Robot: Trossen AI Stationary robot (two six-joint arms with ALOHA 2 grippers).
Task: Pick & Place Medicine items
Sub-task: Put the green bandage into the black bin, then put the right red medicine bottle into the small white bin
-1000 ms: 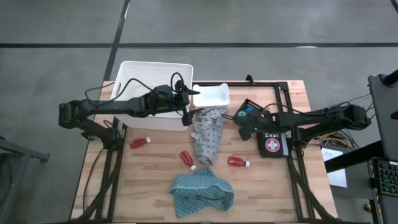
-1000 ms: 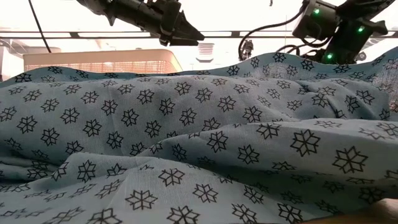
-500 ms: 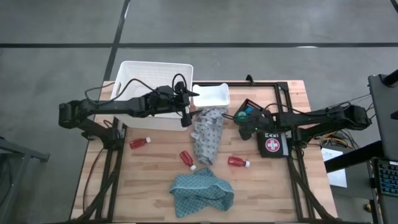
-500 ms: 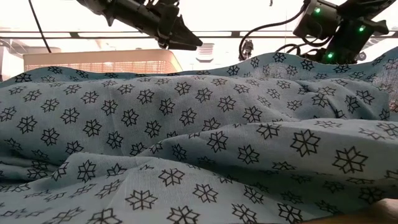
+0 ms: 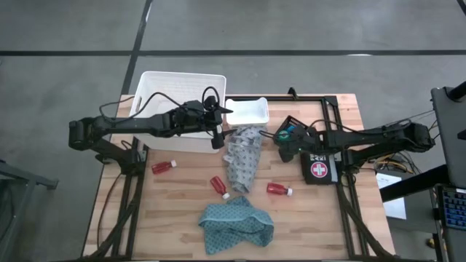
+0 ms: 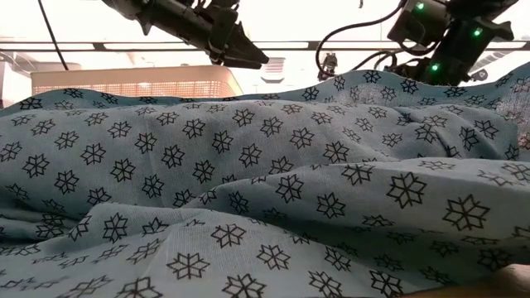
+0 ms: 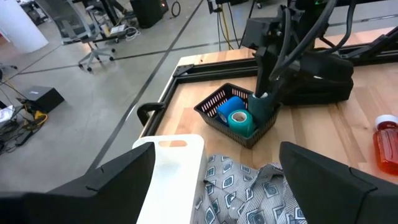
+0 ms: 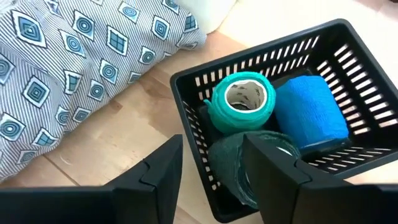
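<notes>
Here your right gripper [image 8: 211, 165] hangs over the black basket [image 8: 348, 81], jaws parted around a dark green roll [image 8: 239, 165]

Inside that basket a teal roll [image 8: 244, 99] and a blue roll [image 8: 309, 110] lie beside it; the grey patterned cloth [image 5: 244, 156] lies just beside the basket, with three red bottles [image 5: 279, 189] around the cloth, away from the basket. Your left gripper [image 5: 220, 124] waits open beyond the cloth

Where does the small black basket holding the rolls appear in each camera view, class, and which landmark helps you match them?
High view: black basket, right of centre, under the right pincer.
Low view: not in it; cloth fills the picture.
Left wrist view: centre, beside the right arm.
Right wrist view: right half.
Shared landmark: the grey diamond-patterned cloth next to it.
</notes>
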